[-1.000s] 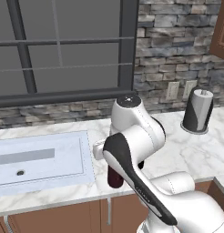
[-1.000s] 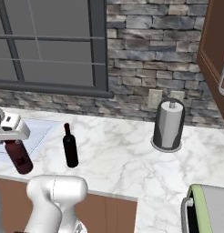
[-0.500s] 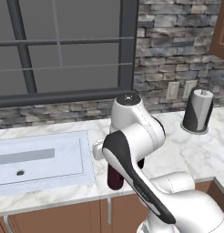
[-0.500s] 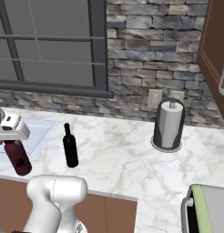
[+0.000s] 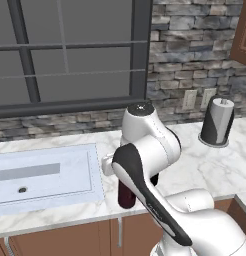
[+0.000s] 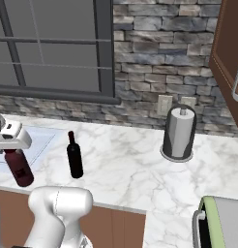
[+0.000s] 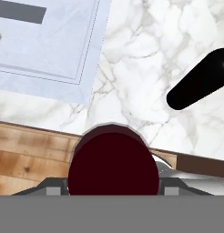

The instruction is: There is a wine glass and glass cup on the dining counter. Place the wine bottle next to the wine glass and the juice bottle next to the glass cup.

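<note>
My gripper is shut on the neck of the juice bottle, a stout maroon bottle held upright at the front edge of the sink counter. From above, its wide dark red cap sits between my fingers. The arm hides most of the juice bottle in the left base view. The wine bottle, slim and black, stands on the marble just right of it and shows as a black shape in the hand view. The wine glass, the glass cup and the dining counter are out of view.
A pale sink basin lies to the left of the bottles. A paper towel holder stands at the back right by the stone wall. A green-rimmed appliance sits at the lower right. The wooden cabinet front lies below the counter edge.
</note>
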### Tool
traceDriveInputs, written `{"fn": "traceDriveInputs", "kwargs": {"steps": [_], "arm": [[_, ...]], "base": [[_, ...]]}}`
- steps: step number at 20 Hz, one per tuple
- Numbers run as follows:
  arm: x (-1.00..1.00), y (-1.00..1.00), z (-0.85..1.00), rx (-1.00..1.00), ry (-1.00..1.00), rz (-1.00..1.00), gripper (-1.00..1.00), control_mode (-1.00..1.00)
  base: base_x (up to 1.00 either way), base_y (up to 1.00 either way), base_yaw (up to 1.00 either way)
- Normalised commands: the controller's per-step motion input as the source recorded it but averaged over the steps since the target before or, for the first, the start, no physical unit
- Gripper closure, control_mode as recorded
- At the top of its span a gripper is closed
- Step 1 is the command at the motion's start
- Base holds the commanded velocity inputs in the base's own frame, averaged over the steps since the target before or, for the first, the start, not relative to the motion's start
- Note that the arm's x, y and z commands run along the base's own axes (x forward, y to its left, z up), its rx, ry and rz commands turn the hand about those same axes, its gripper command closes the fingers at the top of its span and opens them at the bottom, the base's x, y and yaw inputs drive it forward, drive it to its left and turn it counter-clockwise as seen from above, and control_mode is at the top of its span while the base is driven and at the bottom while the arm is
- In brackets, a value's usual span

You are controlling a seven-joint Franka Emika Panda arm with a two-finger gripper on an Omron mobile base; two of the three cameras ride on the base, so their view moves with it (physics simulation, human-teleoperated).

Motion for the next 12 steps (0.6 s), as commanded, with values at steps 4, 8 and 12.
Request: {"fn": "traceDriveInputs", "kwargs": {"steps": [4,8,12], "arm": [[0.00,0.00,0.00,0.00,0.00,0.00,1.00,1.00],[0.00,0.00,0.00,0.00,0.00,0.00,1.00,1.00],[0.00,0.00,0.00,0.00,0.00,0.00,1.00,1.00]], "base": [[-0.16,0.00,0.03],[-0.32,0.00,0.10],[-0.26,0.03,0.51]]}}
